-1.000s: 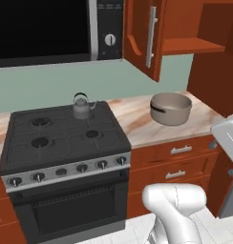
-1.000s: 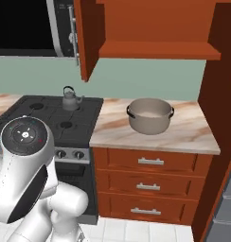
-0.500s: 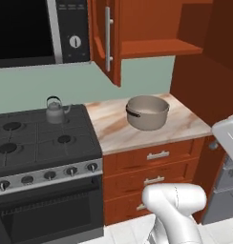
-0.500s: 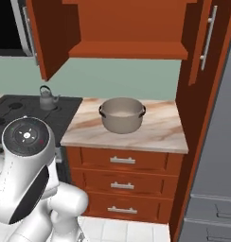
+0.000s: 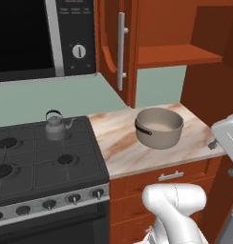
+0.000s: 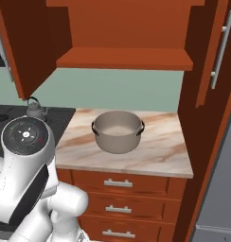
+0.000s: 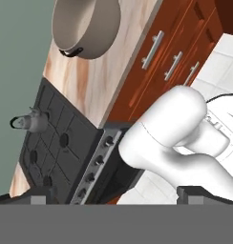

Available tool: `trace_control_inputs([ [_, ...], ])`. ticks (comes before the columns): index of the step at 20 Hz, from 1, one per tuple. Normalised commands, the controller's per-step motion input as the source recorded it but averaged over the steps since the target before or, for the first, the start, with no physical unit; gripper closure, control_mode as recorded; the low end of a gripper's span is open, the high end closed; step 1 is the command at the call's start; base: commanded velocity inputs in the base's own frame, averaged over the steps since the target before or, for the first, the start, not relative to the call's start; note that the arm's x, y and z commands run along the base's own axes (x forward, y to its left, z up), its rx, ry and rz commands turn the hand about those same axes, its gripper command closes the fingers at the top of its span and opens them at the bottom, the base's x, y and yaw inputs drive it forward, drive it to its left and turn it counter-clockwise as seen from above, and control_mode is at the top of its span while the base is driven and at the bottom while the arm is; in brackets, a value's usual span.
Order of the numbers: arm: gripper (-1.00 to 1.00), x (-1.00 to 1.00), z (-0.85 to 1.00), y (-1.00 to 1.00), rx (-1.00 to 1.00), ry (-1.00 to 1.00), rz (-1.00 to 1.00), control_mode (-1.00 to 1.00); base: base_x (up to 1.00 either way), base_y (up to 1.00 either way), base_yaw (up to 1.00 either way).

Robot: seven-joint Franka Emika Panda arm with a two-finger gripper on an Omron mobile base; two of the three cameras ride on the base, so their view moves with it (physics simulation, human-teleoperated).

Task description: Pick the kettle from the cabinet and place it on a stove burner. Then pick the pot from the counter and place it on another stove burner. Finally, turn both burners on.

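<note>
no lettering can be read: the microwave [image 5: 42,35] panel carries only tiny blurred marks above its round dial.

the kettle [image 5: 55,127] sits on the far right burner [image 5: 55,135] of the black cooktop [image 5: 42,167], near its far edge. the near right burner [image 5: 66,159] is bare, with knobs [image 5: 73,198] along the silver front.

the pot [image 5: 159,127] stands on the counter [image 5: 123,152], right of the stove and well apart from the kettle, with bare marble around it and more room toward the near edge.

the cabinet [image 6: 124,45] hangs above the pot, doors swung out, its shelf [image 6: 126,59] bare.

the gripper [image 7: 116,196] looks down at the stove and counter, jaws spread wide, holding nothing.
</note>
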Motion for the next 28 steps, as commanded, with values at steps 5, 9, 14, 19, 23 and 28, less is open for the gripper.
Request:
trace_control_inputs([
  [5,-1.00,0.00,0.00,0.00,0.00,0.00,0.00,1.00,0.39,-0.38,0.00],
  [9,-1.00,0.00,0.00,0.00,0.00,0.00,0.00,1.00,0.43,-0.35,0.00],
  [14,-1.00,0.00,0.00,0.00,0.00,0.00,0.00,1.00,0.49,-0.26,0.00],
  [19,-1.00,0.00,0.00,0.00,0.00,0.00,0.00,1.00,0.54,-0.19,0.00],
  [23,-1.00,0.00,0.00,0.00,0.00,0.00,0.00,1.00,0.52,-0.15,0.00],
  [28,-1.00,0.01,-0.03,-0.02,0.00,0.00,0.00,-1.00,0.20,-0.08,0.00],
])
